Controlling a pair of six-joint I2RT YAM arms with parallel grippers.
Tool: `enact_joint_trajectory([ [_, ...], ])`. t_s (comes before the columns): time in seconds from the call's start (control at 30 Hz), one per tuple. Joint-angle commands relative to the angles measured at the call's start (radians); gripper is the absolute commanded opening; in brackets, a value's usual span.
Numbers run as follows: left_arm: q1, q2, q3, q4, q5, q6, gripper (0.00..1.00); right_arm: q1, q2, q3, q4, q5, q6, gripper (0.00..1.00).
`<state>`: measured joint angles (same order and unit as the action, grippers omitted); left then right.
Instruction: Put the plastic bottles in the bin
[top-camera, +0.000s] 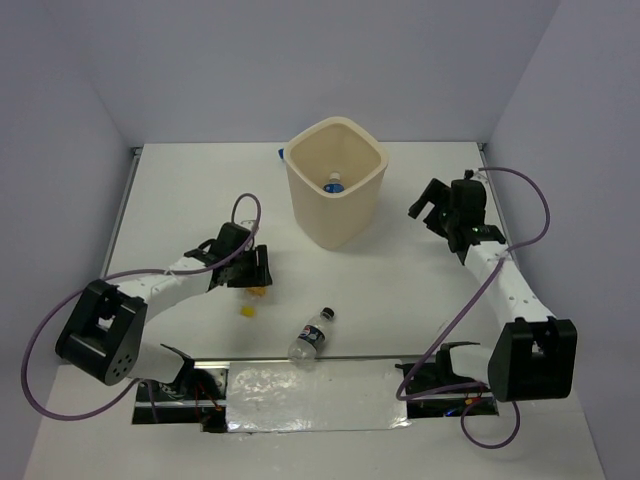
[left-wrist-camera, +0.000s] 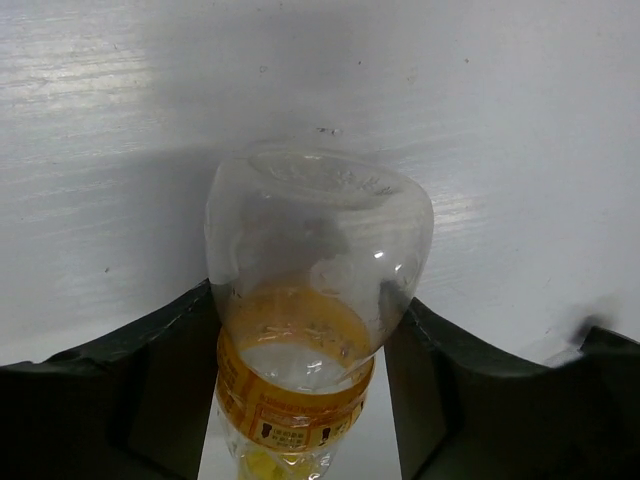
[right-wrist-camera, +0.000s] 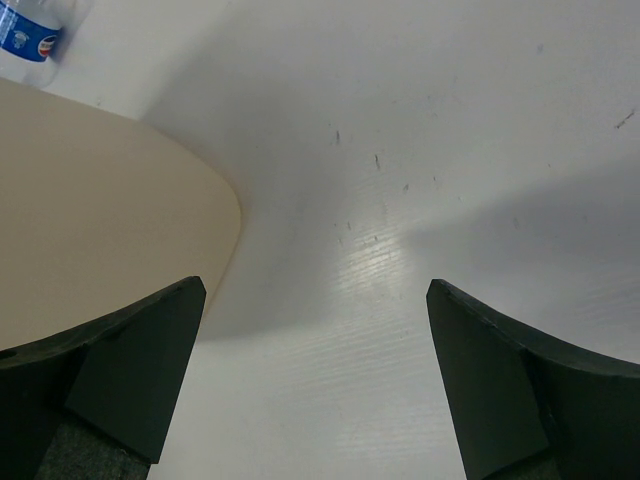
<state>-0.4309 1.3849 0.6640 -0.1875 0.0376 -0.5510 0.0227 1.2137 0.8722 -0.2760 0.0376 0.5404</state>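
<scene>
My left gripper (left-wrist-camera: 300, 405) is shut on the orange-labelled plastic bottle (left-wrist-camera: 318, 250), its black fingers (left-wrist-camera: 165, 380) pressing both sides of the clear body. The bottle's base points toward the camera. From above, that gripper (top-camera: 248, 272) sits left of the cream bin (top-camera: 305, 200), with the orange label (top-camera: 258, 292) showing under it. A dark-labelled bottle (top-camera: 311, 336) lies on the table near the front. A blue-labelled bottle (top-camera: 334, 183) lies inside the bin. My right gripper (top-camera: 431, 211) hangs open right of the bin, nothing between its fingers (right-wrist-camera: 130, 385).
The held bottle's yellow end shows just in front of the left gripper. The bin's beige wall (right-wrist-camera: 90, 240) fills the left of the right wrist view, with a blue-labelled bottle (right-wrist-camera: 25, 30) past it. A shiny metal strip (top-camera: 300, 390) runs between the arm bases.
</scene>
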Motion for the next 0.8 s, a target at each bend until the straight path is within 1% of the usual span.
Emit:
enact_joint_trajectory([
  [0.0,-0.002,-0.017,0.054,-0.024,-0.011,0.013,0.54,-0.015,-0.052,-0.018,0.055,-0.015,-0.019,1.0],
  [0.07,-0.002,-0.03,0.12,-0.076,-0.034,0.013,0.48,-0.012,-0.077,-0.039,0.057,-0.042,-0.026,1.0],
  [0.1,-0.002,-0.043,0.149,-0.093,-0.079,0.011,0.46,-0.013,-0.091,-0.051,0.063,-0.062,-0.03,1.0],
  [0.13,-0.003,-0.05,0.181,-0.11,-0.087,0.014,0.44,-0.013,-0.104,-0.082,0.07,-0.07,-0.033,1.0],
  [0.17,-0.002,-0.056,0.25,-0.11,-0.084,0.029,0.39,-0.013,-0.138,-0.099,0.075,-0.065,-0.036,1.0],
  [0.2,-0.002,-0.067,0.287,-0.106,-0.078,0.039,0.38,-0.013,-0.155,-0.113,0.078,-0.058,-0.039,1.0],
  [0.23,-0.003,-0.07,0.371,-0.099,-0.067,0.058,0.38,-0.013,-0.193,-0.139,0.08,-0.047,-0.04,1.0],
  [0.3,-0.003,-0.061,0.475,-0.11,-0.07,0.075,0.39,-0.014,-0.233,-0.173,0.084,-0.051,-0.054,1.0],
  [0.33,-0.003,-0.055,0.585,-0.116,-0.08,0.082,0.39,-0.012,-0.258,-0.185,0.092,-0.06,-0.06,1.0],
  [0.47,-0.006,0.002,0.814,-0.072,-0.042,0.147,0.42,-0.013,-0.386,-0.248,0.159,-0.126,-0.068,1.0],
  [0.5,-0.014,0.017,0.853,-0.066,-0.027,0.155,0.42,-0.015,-0.405,-0.269,0.169,-0.139,-0.075,1.0],
  [0.53,-0.019,0.029,0.925,-0.057,-0.016,0.175,0.43,-0.014,-0.422,-0.277,0.173,-0.148,-0.086,1.0],
  [0.57,-0.023,0.061,0.956,-0.028,0.007,0.181,0.43,-0.013,-0.451,-0.291,0.184,-0.165,-0.094,1.0],
  [0.63,-0.043,0.116,1.029,-0.003,-0.025,0.184,0.42,-0.013,-0.474,-0.302,0.193,-0.173,-0.106,1.0],
  [0.7,-0.058,0.161,1.103,0.023,-0.019,0.207,0.45,-0.013,-0.499,-0.314,0.196,-0.176,-0.12,1.0],
  [0.73,-0.062,0.207,1.121,0.036,-0.018,0.207,0.45,-0.013,-0.506,-0.315,0.193,-0.177,-0.131,1.0],
  [0.77,-0.063,0.229,1.14,0.071,0.008,0.209,0.45,-0.012,-0.519,-0.321,0.196,-0.195,-0.134,1.0],
])
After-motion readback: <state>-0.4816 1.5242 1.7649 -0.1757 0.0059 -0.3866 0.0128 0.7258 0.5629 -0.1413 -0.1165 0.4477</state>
